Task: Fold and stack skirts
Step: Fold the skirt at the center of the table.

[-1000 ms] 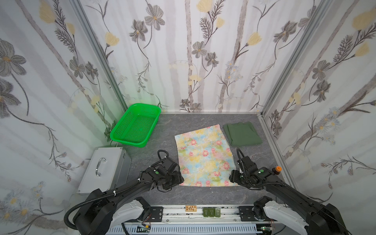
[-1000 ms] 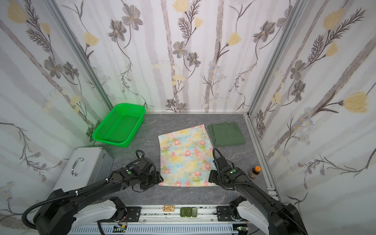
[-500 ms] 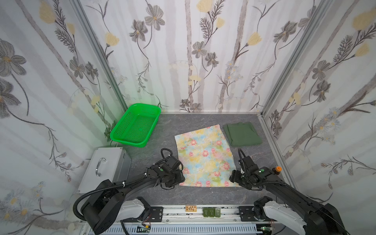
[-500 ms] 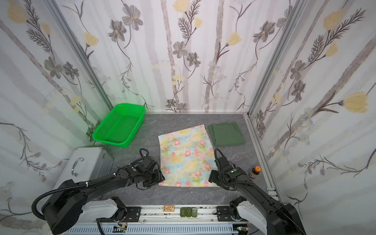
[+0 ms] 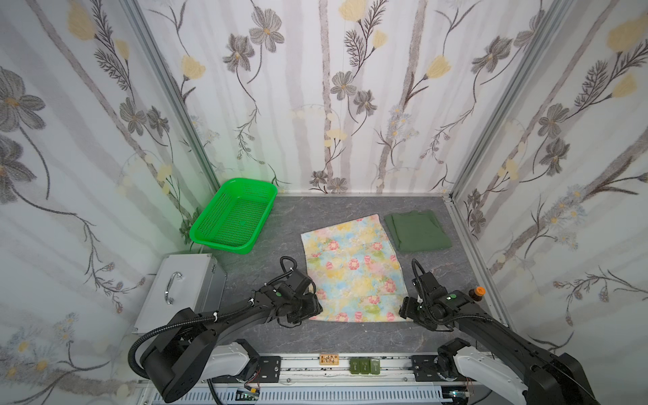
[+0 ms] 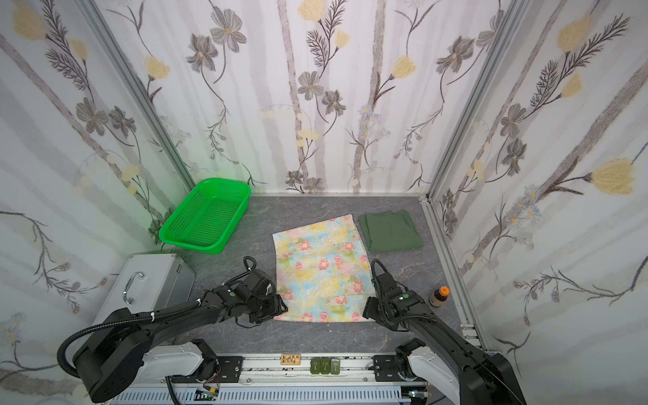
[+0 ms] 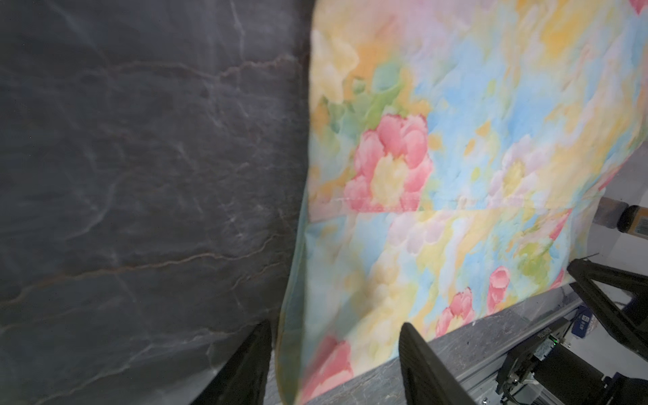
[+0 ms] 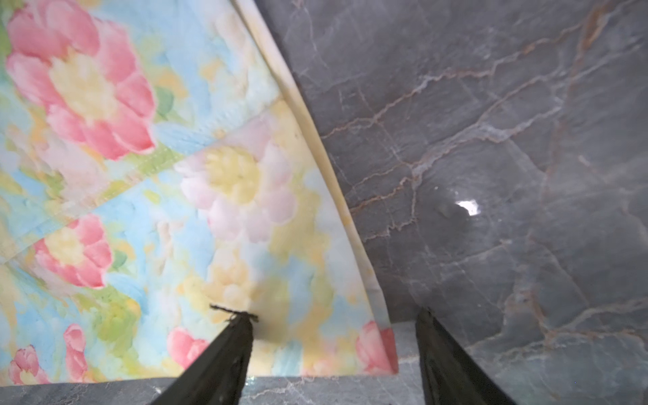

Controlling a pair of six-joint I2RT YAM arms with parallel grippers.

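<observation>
Floral skirt (image 5: 352, 271) flat near table (image 5: 350, 336) front edge, left gripper (image 7: 335, 336) and right gripper (image 8: 333, 315) jaws parted astride its front corners, holding nothing, bottle (image 6: 438, 297) label illegible.

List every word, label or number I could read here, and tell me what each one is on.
No text is legible in any view.
Tan tag on the front rail: dark marks, too small to read.
Label on the orange-capped bottle: too small, and blurred in the left wrist view.
Blue sticker by the rail: blurred.
White lettering on a black housing: unreadable.
</observation>
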